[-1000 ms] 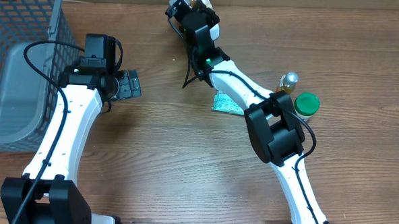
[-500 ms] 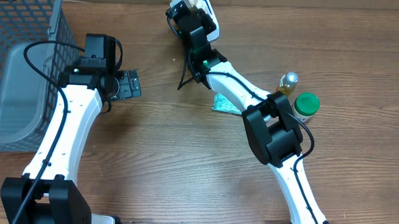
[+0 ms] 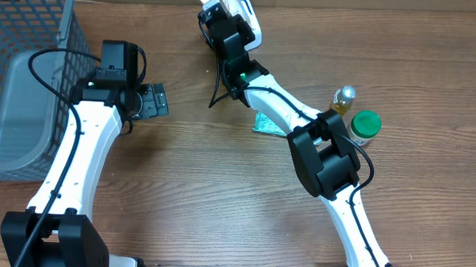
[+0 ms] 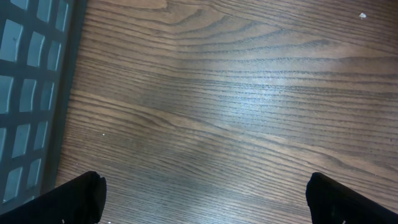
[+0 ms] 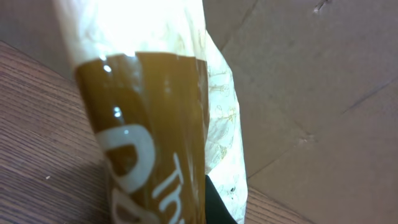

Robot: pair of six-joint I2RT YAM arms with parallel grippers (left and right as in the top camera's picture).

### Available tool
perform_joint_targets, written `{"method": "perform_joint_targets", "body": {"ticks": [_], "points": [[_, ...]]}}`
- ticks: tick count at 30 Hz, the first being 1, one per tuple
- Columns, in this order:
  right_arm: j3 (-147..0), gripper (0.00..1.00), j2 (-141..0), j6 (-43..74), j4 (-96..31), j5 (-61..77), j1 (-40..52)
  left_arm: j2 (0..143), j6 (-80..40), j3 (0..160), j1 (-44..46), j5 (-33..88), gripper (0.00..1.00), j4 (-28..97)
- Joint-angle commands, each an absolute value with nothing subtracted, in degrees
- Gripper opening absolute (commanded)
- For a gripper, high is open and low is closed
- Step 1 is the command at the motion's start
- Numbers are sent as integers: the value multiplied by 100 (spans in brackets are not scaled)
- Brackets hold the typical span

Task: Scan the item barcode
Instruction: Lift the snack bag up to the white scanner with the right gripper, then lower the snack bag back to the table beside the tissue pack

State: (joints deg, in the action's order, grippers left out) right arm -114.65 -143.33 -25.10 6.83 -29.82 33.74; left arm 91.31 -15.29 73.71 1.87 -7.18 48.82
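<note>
The item is a packet (image 5: 155, 124) with a brown label, white lettering and crinkly white wrap. It fills the right wrist view, and no barcode shows on the side facing that camera. My right gripper (image 3: 221, 8) is shut on it at the table's far edge, in front of a cardboard wall (image 5: 311, 81). One black finger (image 5: 219, 205) presses the wrap. In the overhead view the packet (image 3: 244, 21) sticks out past the wrist. My left gripper (image 3: 152, 102) hangs open over bare wood (image 4: 236, 106), with nothing between its fingertips (image 4: 81, 198).
A grey mesh basket (image 3: 33, 28) stands at the far left, and its wall (image 4: 31, 93) shows in the left wrist view. A teal packet (image 3: 268, 123) lies under the right arm. An amber bottle (image 3: 343, 99) and a green-lidded jar (image 3: 365, 125) stand at the right.
The right gripper has shifted slightly left and turned with the packet, so more of the white wrap shows. The left arm has not moved.
</note>
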Motion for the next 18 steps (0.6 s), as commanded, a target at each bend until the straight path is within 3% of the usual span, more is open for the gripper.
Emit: {"method": "perform_joint_targets", "body": {"ticks": [1, 10, 18], "points": [[-11550, 4, -13985, -2373, 674, -2840, 3343, 9161, -1586, 7408, 226, -790, 99, 4880], [-11550, 4, -12794, -897, -1315, -2672, 3301, 9161, -1586, 7408, 226, -790, 99, 4880], [-11550, 5, -12370, 781, -4091, -336, 3013, 9161, -1586, 7408, 226, -790, 100, 4880]]}}
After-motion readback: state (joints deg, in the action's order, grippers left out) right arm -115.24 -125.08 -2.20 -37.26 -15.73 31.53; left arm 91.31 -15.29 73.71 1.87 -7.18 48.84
